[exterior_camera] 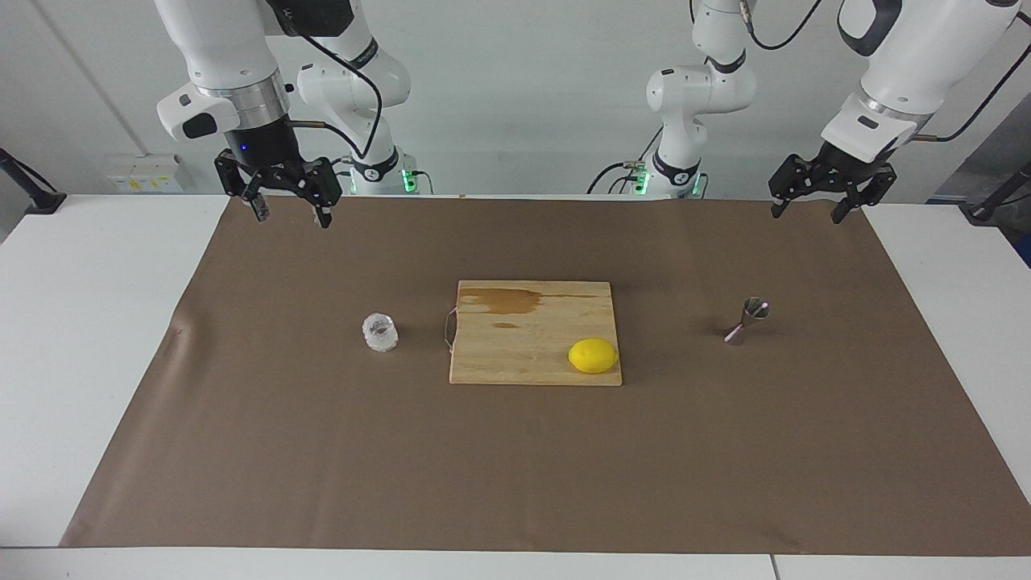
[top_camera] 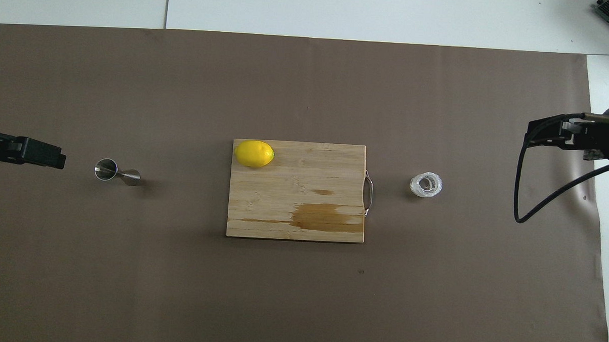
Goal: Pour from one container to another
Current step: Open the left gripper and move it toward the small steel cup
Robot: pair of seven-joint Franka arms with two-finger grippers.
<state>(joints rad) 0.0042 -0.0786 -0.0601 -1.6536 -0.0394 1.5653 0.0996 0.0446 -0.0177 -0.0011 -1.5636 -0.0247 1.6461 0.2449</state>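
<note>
The clear faceted glass cup (exterior_camera: pixel 380 332) stands on the brown mat beside the cutting board, toward the right arm's end; it also shows in the overhead view (top_camera: pixel 426 185). The silver hourglass jigger (exterior_camera: pixel 747 320) stands on the mat toward the left arm's end, and shows in the overhead view too (top_camera: pixel 116 171). My right gripper (exterior_camera: pixel 291 216) hangs open and empty over the mat's right end, well apart from the cup. My left gripper (exterior_camera: pixel 808 216) hangs open and empty over the mat's left end, well apart from the jigger.
A wooden cutting board (exterior_camera: pixel 532 362) with a wet stain lies at the mat's middle, between cup and jigger. A yellow lemon (exterior_camera: pixel 593 355) sits on the board's corner farther from the robots, on the jigger's side. The brown mat (exterior_camera: pixel 515 467) covers most of the white table.
</note>
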